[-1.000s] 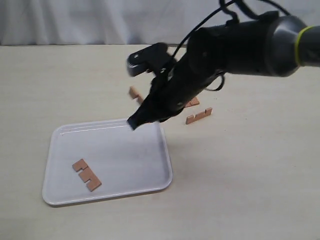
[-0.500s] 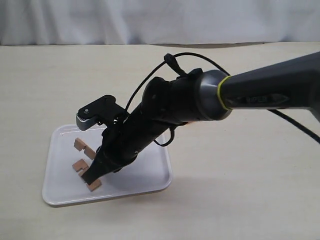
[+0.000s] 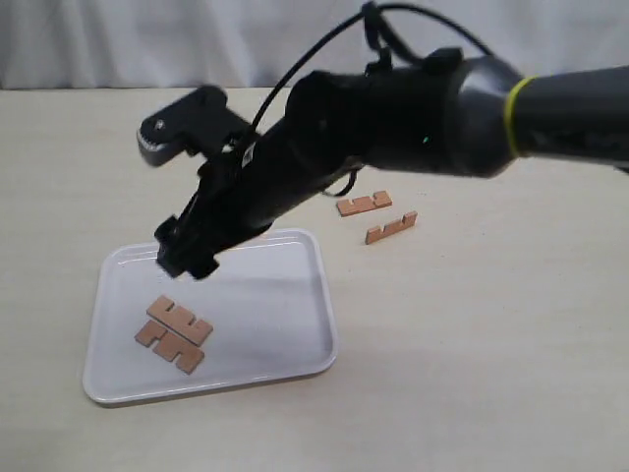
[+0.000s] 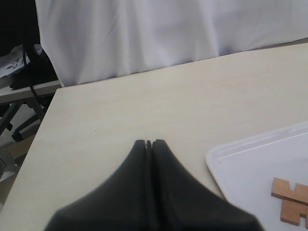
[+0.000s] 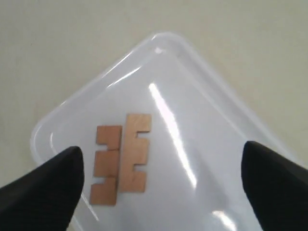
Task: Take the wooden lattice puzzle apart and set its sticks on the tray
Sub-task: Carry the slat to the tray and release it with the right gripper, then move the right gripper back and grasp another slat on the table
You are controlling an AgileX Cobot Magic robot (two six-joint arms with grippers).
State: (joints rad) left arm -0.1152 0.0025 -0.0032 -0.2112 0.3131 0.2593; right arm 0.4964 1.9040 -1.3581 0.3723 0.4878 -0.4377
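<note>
The right gripper [image 3: 187, 253] hangs over the tray [image 3: 265, 305] near its far edge and hides a stretch of the rim there. In the right wrist view its fingers [image 5: 50, 187] stand wide apart with nothing between them, and only their dark, blurred tips show. The bulky black arm [image 3: 393, 108], which carries a yellow band [image 3: 511, 113], covers much of the table [image 3: 472, 344] beyond the tray.

The puzzle is already apart. Two sticks [image 3: 175, 334] lie flat on the tray, side by side and touching, toward its near left part. Two more lie on the bare table just beyond the tray's far right corner, one [image 3: 364, 204] a little farther off than the other [image 3: 390, 227].

The left gripper [image 4: 148, 143] shows only in its own wrist view. Its fingers are pressed together and hold nothing, and it sits over bare table beside a corner of the tray. In that view the picture's edge cuts off a stick [image 4: 291, 204] on the tray.
</note>
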